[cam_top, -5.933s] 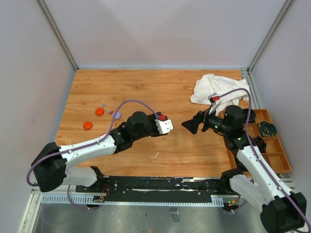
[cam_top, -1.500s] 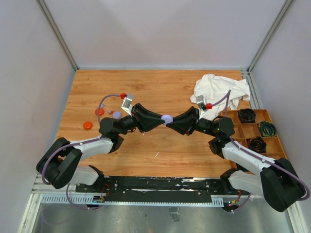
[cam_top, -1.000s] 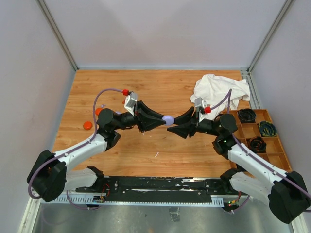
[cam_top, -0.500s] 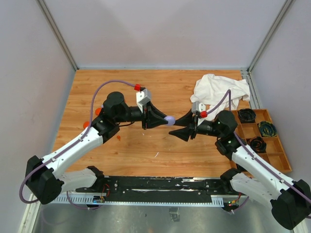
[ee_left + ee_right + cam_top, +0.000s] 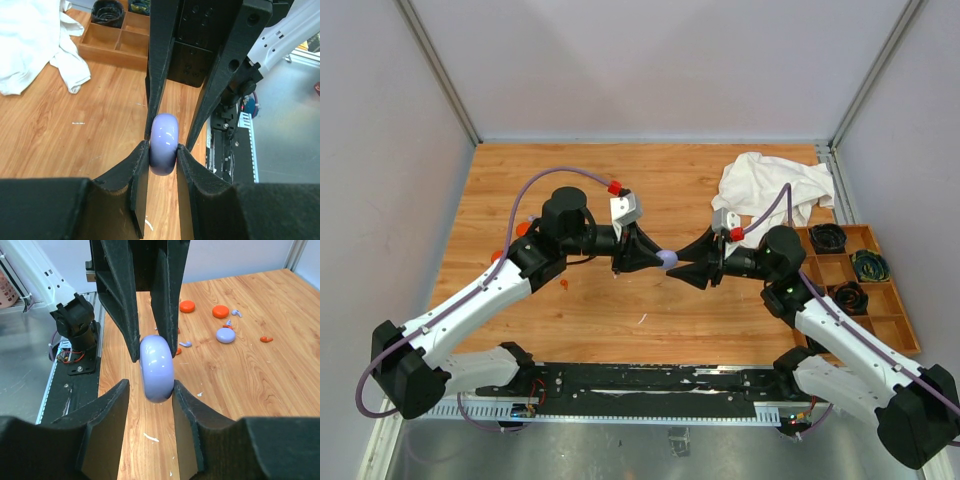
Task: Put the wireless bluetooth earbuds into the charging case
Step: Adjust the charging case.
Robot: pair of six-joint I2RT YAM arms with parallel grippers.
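Lavender case [image 5: 666,258] aloft centrally, table [image 5: 620,170] edges far

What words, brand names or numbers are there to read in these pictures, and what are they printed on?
No text can be read in any of the three views.
The lavender charging case: plain, no mark showing.
The white cloth: plain.
The wooden tray: no label showing.
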